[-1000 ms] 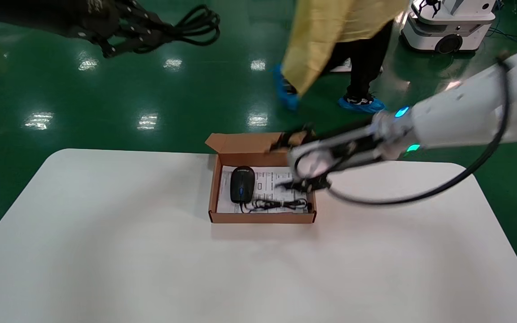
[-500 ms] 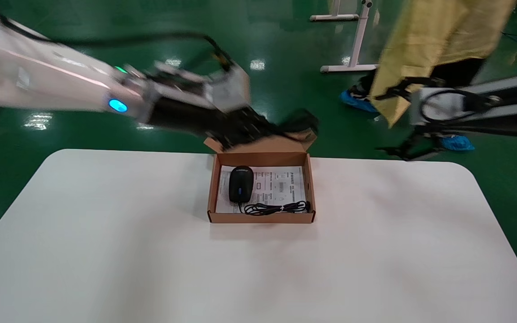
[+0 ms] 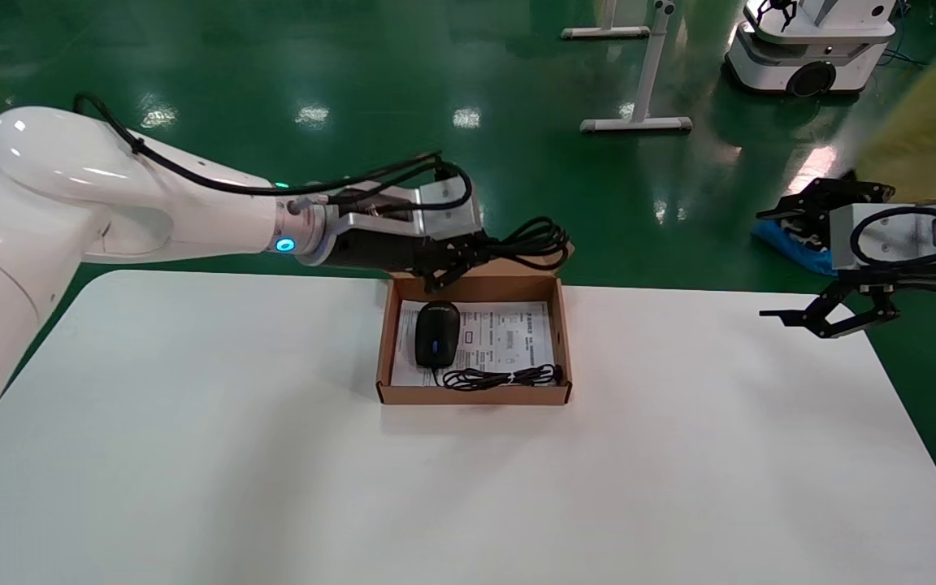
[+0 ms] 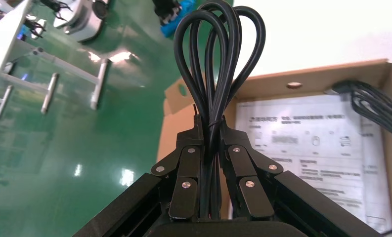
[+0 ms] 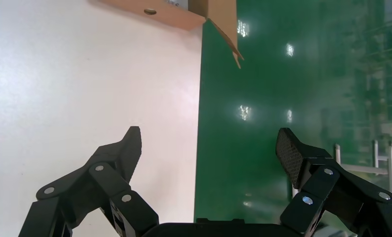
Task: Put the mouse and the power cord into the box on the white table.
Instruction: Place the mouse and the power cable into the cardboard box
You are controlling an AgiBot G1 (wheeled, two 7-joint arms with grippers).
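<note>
Power cord (image 3: 535, 241) clamped in left gripper (image 3: 445, 264) jaws, over box (image 3: 474, 396)

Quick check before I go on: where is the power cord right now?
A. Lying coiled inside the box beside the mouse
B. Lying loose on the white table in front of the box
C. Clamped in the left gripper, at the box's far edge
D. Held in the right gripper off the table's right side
C: the left gripper is shut on the power cord, whose loops hang at the far edge of the box.
</note>
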